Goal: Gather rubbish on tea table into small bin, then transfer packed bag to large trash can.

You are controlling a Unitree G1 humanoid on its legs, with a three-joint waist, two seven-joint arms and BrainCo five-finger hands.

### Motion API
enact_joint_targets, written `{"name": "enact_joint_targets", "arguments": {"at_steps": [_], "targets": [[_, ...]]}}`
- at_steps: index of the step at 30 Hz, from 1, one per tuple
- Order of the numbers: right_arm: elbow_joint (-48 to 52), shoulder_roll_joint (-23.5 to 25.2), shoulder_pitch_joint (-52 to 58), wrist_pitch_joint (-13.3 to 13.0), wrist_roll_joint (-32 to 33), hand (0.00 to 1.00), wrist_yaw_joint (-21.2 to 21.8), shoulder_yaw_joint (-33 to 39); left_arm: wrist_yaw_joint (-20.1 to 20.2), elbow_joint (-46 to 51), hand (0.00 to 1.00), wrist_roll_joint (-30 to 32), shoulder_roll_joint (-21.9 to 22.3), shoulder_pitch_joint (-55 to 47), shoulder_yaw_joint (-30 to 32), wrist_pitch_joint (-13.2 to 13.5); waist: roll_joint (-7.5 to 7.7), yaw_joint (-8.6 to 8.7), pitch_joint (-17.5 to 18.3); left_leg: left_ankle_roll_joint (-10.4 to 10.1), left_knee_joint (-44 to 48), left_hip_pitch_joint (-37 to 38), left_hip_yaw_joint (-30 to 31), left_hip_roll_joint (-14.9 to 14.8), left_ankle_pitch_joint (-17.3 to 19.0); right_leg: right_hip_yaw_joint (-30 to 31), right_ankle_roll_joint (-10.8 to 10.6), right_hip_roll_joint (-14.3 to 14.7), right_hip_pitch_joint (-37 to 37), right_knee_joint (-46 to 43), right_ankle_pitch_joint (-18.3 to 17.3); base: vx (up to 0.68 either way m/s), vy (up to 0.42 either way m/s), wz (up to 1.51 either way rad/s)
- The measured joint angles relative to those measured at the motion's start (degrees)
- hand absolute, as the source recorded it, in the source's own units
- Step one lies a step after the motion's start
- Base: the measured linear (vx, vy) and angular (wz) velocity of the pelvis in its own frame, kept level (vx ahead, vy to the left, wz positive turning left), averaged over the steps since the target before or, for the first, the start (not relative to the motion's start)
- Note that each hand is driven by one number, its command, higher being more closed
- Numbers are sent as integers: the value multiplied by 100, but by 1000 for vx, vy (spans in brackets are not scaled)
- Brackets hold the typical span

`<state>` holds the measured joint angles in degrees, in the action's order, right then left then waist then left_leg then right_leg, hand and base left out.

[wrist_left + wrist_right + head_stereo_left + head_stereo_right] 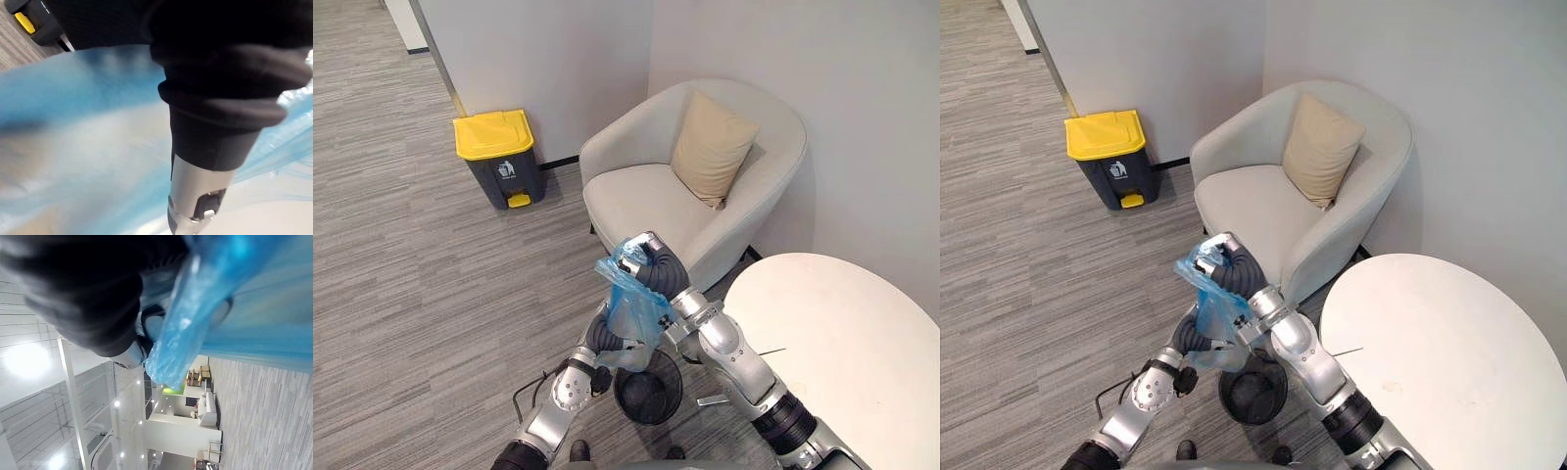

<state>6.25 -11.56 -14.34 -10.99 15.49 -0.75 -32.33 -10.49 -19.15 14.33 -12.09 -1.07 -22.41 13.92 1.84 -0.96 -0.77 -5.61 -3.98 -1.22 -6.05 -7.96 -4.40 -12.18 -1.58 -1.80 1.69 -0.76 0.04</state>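
Stage: gathering looks finished. The blue bag [631, 304] is out of the small bin [649, 390] and hangs just above it, at lower centre of the frame.
Top of bag: right hand [651, 262], fingers clamped round the bunched neck.
Foot of bag: left hand [605, 338] lies against the lower film; whether it grips cannot be told.
Lower right: tea table [842, 333], white top bare of litter as far as shows.
Upper left: large trash can [499, 157] by the wall, yellow lid down, well apart from the bag.
Upper centre: armchair [636, 196] with a cushion [713, 147], untouched.
Done, by judgement: table cleared, bag pulled free.
Left: carry the bag across the floor, get the lid up, drop it in.
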Motion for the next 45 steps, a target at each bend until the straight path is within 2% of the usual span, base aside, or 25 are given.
{"name": "enact_joint_targets", "arguments": {"at_steps": [8,19,24,26,30,33,36,43,44,45], "targets": [[105,38,-421,-2,306,100,75,-246,23,-403,0,140,92,-12,-82,-119,5,-12,4,0,3,24,-20,-6,0,31,8,7,-10,-1,8,-3,0,-1],[157,43,-647,-2,494,100,105,-542,8,-631,0,389,153,6,-407,-118,5,1,4,0,2,62,-19,-10,0,35,8,9,-40,-6,8,0,0,0],[157,108,-671,-2,820,100,217,-751,-140,-644,0,430,187,15,-437,-129,5,0,4,0,1,63,-18,-9,-1,34,8,10,-42,-3,8,0,0,0],[157,159,-672,-2,926,100,228,-923,-353,-739,0,445,211,45,-440,-131,5,0,4,0,1,65,-18,-9,-1,33,9,10,-46,-3,8,0,0,0],[152,223,-672,-1,921,100,246,-1302,-628,-861,0,614,311,90,-416,-261,6,-15,5,0,3,78,-9,-10,-1,25,9,10,-66,-3,9,0,0,0],[14,392,-671,-1,911,100,225,-1387,-769,-835,0,936,539,160,-341,-576,7,-14,5,0,3,90,12,-10,-1,3,9,8,-93,3,8,0,0,3],[-67,452,-667,1,918,100,222,-1412,-864,-836,0,1111,611,238,-333,-721,6,-6,5,0,3,98,18,-10,-1,-3,8,7,-105,3,8,0,0,1],[-71,470,-588,5,1103,100,241,-1593,-983,-812,0,1164,760,279,-174,-876,6,-13,5,-1,3,105,53,-9,-1,-39,7,8,-140,24,5,0,0,0],[-74,496,-566,6,1115,100,247,-1597,-996,-799,100,1165,760,289,-169,-902,5,-12,5,0,3,105,53,-9,-1,-40,7,8,-141,24,5,0,0,0],[-100,564,-494,6,1171,100,272,-1603,-1061,-791,100,1172,762,351,-171,-929,6,-13,5,-1,3,105,59,-9,-1,-45,7,7,-143,23,5,0,0,0]]}}
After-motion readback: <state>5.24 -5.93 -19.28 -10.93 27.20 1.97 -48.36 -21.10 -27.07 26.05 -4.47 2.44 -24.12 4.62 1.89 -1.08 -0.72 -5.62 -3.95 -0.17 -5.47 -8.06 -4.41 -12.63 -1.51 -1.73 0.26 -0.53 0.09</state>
